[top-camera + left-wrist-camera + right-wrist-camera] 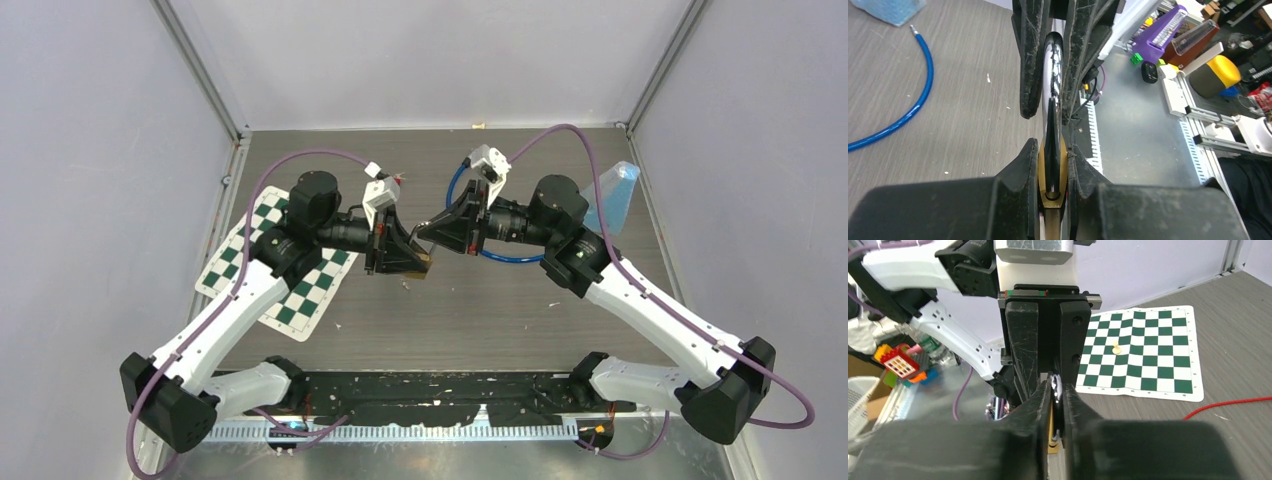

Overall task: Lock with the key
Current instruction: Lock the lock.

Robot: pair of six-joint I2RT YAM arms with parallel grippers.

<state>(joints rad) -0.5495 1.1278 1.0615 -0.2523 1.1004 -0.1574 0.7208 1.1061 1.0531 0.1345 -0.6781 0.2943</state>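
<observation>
- Top camera: my two arms meet nose to nose over the middle of the grey wood-grain table (520,320). The left gripper (415,256) points right and the right gripper (427,232) points left, tips all but touching. A small brass-coloured padlock body (427,263) shows at the left tips, just on the near side of the right gripper. Neither arm is nearer; both are right on it.
- Left wrist camera: my own fingers are drawn in narrow, pinching the brass-coloured padlock body (1063,172) on both flanks. Straight ahead, a bright chrome metal piece (1054,65) runs out of the brass and into the right gripper's clamped fingers. Seen edge-on, I cannot tell whether it is key or shackle. Its long axis lies dead along the line from my jaws to the other pair. I judge any turn has to be a roll about that line, one wrist against the other.
- Right wrist camera: the jaws are narrow here too. The bright chrome metal piece (1056,384) sits in the slit at my tips, with the brass (1050,427) just below it. The left gripper's fingers stand upright close behind. No keyway is visible, so I cannot say whether a key is seated.
</observation>
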